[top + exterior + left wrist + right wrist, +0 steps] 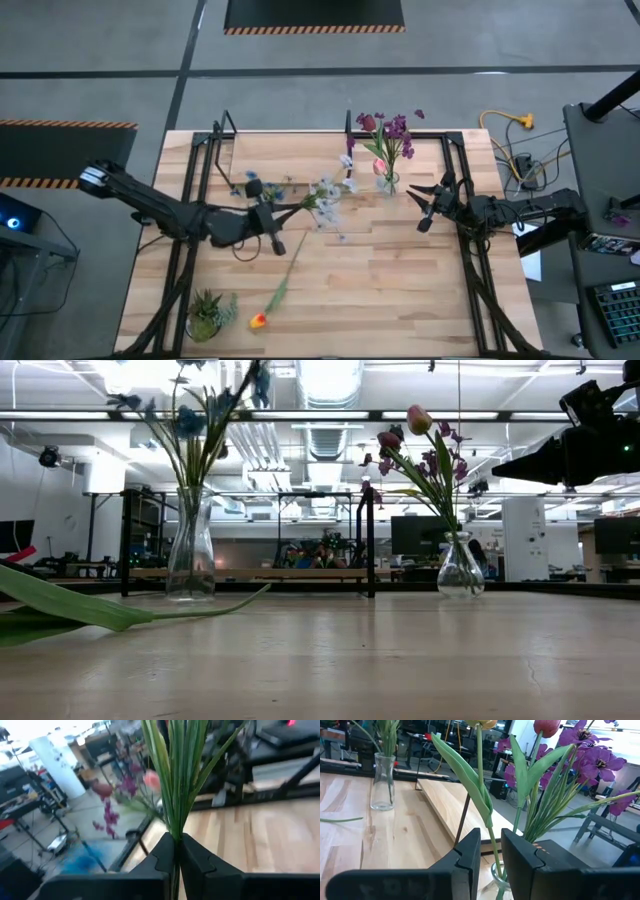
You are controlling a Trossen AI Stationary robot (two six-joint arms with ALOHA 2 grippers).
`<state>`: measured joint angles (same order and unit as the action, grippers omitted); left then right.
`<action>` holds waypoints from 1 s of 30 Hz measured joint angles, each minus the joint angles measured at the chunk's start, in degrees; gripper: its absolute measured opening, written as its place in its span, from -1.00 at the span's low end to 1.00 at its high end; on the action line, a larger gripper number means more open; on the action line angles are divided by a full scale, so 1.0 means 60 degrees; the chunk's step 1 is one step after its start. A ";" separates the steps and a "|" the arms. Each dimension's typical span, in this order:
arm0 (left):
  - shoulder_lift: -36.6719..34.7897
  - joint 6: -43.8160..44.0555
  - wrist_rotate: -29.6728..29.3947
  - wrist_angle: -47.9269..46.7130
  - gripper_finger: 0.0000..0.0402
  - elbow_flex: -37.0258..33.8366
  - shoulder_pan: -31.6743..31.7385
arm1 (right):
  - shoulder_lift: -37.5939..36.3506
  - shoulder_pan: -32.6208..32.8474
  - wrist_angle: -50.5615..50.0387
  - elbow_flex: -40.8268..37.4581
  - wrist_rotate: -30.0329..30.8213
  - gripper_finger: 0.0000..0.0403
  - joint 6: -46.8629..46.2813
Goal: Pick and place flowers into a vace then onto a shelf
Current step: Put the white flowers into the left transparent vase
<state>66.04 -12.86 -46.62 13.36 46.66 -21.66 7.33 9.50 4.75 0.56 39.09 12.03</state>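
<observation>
- Your left gripper [176,851] is clamped tight on a bundle of green stems [177,780], up over the middle of the tabletop [400,280]. Gripping low on the stems keeps the blue and white blooms [325,192] fanned out ahead of the fingers, which should make it easier to feed the bundle into a vase.
- Your right gripper [490,857] is just beside the round glass vase [387,182], fingers a narrow gap apart with nothing between them.
- That vase already holds purple blooms [395,130] and a pink tulip [418,418], and it stands close to the wooden shelf [450,800] at the table's far edge, so the next lift looks short.
- A taller slim vase [190,555] with blue flowers stands left of the round vase in the low view.
- One orange tulip [258,321] lies flat well nearer the front edge than the round vase, beside the small potted plant [207,312].
- Hard to read: the left wrist view is blurred beyond the stems, the round vase's base is cut off in the right wrist view, and the slim vase is hidden under the left arm in the high view.
</observation>
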 joint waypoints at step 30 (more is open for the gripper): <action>-0.1214 -0.3316 -0.0256 0.1016 -1.00 0.2395 -0.0778 | -0.0003 -0.0004 -0.0011 0.0000 0.0000 -0.66 -0.0004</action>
<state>58.75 -32.76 -48.15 19.45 61.03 -26.33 7.32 9.47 4.69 0.56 39.09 12.01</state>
